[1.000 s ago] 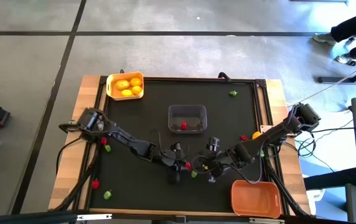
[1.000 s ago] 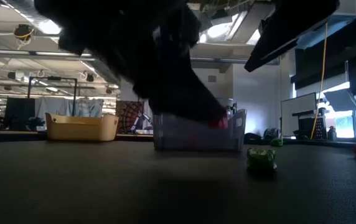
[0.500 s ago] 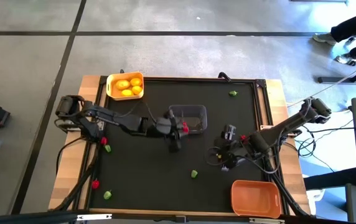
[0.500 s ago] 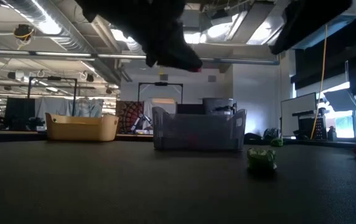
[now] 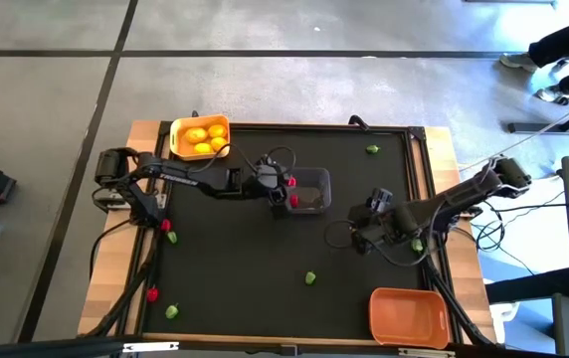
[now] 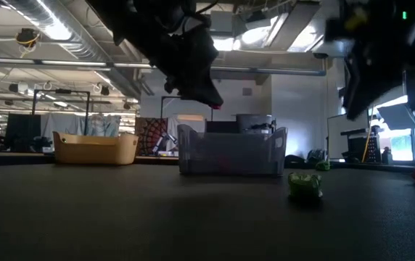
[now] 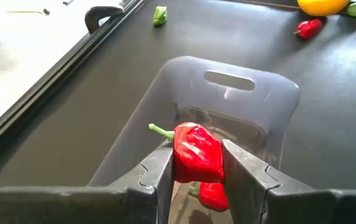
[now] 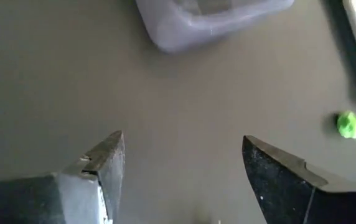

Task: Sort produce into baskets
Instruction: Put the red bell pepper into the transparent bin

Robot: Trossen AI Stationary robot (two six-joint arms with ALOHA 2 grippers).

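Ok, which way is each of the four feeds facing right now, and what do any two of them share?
High view: overhead, straight down on the table; both arms show, left gripper by the clear basket, right gripper mid-table.
Low view: table height, facing the room; arms hang dark overhead.
Left wrist view: past its fingers, clamping a red pepper above the clear basket.
Right wrist view: down at the mat between open fingers.
Shared: the clear basket shows in all four.
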